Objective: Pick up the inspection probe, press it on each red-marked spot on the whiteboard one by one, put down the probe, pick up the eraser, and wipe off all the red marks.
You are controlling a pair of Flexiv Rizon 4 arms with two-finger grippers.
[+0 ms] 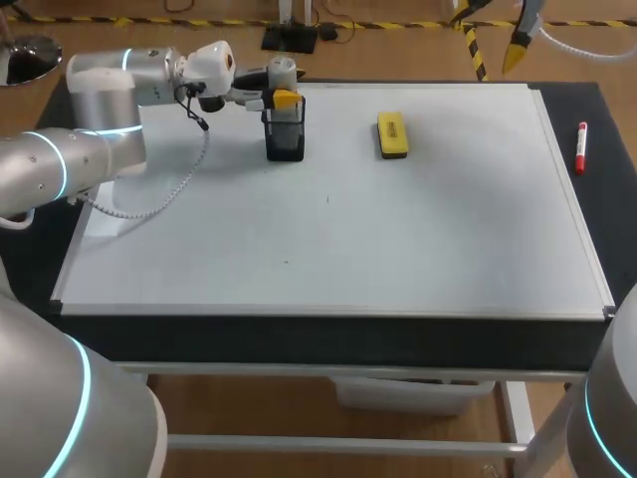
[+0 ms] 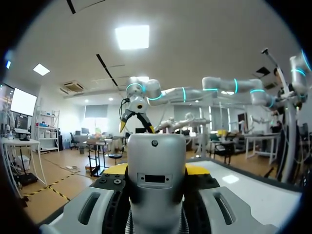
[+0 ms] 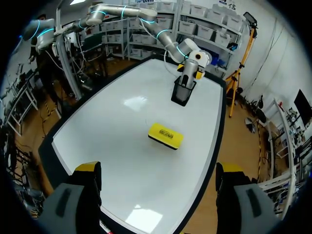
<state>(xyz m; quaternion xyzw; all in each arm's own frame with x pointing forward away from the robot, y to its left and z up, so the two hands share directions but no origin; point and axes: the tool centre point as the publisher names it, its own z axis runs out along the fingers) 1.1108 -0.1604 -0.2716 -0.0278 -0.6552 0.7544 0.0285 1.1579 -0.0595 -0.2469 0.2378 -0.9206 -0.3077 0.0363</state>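
Clamps left tool (image 2: 156, 168) on probe (image 1: 283, 72) over black holder (image 1: 285, 137) near surface's (image 1: 328, 249) far edge. Holds right tool (image 3: 158, 168) apart, eraser (image 3: 165, 135) lying ahead.

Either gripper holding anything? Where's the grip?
Left gripper grips the probe by its upper body, lower end in the black holder. Right gripper open, empty.

My table (image 1: 299, 334) has a dark top on a pale frame (image 1: 518, 413), with a pale box (image 1: 408, 393) tucked beneath it. Under and around it lies a brown wooden floor (image 1: 249, 408), and a yellow-and-black striped tape (image 1: 199, 20) runs across the boards past the far edge. Overhead the ceiling is white, lit by a bright square panel (image 2: 132, 37) and a smaller one (image 2: 41, 69) off to the side. Shelves (image 3: 195, 22) stacked with pale bins line the wall beyond.
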